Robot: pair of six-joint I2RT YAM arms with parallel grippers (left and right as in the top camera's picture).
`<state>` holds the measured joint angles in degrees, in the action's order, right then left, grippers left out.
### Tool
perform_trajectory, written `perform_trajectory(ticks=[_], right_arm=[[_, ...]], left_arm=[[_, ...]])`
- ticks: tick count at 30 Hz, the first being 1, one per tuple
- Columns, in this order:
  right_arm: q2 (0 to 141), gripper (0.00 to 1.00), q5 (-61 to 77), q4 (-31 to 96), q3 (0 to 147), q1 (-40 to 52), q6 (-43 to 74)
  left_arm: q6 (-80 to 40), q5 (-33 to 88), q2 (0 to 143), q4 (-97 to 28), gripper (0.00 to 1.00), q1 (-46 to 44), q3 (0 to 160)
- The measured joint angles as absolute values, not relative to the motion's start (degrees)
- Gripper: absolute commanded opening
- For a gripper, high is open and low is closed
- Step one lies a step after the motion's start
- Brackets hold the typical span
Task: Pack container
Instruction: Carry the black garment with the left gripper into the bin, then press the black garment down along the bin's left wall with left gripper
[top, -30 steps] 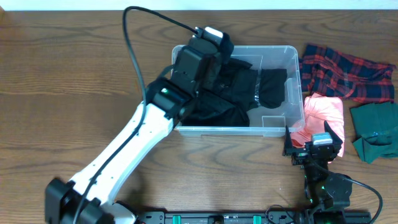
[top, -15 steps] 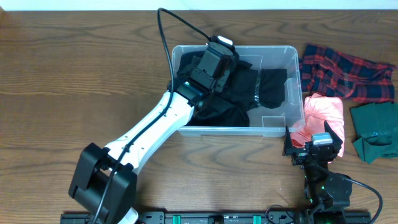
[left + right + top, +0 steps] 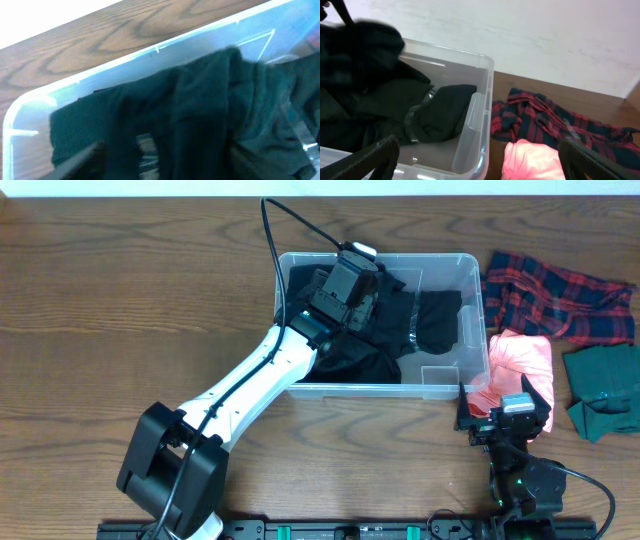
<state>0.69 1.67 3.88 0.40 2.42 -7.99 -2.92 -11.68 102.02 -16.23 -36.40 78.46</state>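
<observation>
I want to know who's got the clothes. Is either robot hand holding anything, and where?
The right gripper is open and empty. The left gripper hangs over the black clothing in the container; whether it grips it cannot be told.

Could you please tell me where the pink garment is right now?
In the overhead view, the pink garment lies just right of the container, between the plaid cloth and the right gripper.
</observation>
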Motion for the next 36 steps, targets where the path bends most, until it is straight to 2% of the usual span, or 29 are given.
perform_trajectory(ticks=[6, 10, 12, 15, 16, 26, 36], right_arm=[[0.7, 0.99, 1.7, 3.9, 0.4, 2.4, -8.0], [0.7, 0.99, 1.7, 3.9, 0.4, 2.4, -8.0], [0.7, 0.99, 1.7, 3.9, 0.4, 2.4, -8.0], [0.7, 0.99, 1.7, 3.9, 0.4, 2.4, -8.0], [0.7, 0.99, 1.7, 3.9, 0.4, 2.4, -8.0], [0.7, 0.99, 1.7, 3.9, 0.4, 2.4, -8.0], [0.7, 0.99, 1.7, 3.9, 0.4, 2.4, -8.0]], left_arm=[[-3.1, -11.1, 102.0, -16.0, 0.91, -36.4, 78.5], [-3.2, -10.9, 102.0, -15.8, 0.90, -36.4, 78.5], [-3.5, -10.9, 102.0, -14.7, 0.66, -36.4, 78.5], [-3.4, -10.9, 102.0, -13.2, 0.14, -36.4, 78.5], [-3.2, -10.9, 102.0, -12.8, 0.06, -36.4, 78.5], [-3.1, -10.9, 102.8, -8.8, 0.06, -33.6, 78.5], [-4.5, -10.9, 114.9, -7.7, 0.06, -30.5, 78.5]])
